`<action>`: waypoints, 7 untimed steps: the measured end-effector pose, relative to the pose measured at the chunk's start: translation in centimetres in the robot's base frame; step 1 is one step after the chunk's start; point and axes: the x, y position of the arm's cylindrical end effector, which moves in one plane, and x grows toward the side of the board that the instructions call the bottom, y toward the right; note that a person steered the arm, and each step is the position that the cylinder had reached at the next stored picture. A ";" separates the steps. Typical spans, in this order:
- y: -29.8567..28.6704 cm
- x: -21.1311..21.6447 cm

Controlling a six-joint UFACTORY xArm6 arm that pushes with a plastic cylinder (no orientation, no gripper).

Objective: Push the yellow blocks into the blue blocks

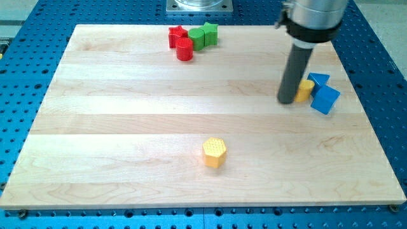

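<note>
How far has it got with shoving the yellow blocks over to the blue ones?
About halfway. One yellow block already sits against the two blue blocks at the view's right, with my tip right beside it on its left. The yellow hexagonal block lies alone near the view's bottom centre, far from the blue ones, still to push.
</note>
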 end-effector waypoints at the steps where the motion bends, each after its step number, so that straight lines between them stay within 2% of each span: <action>1: -3.4 0.8; 2: -12.6 1.8; 3: -22.7 10.0; 4: -23.0 16.7; 5: -16.2 13.4; 6: -14.7 9.4; 7: -8.5 8.6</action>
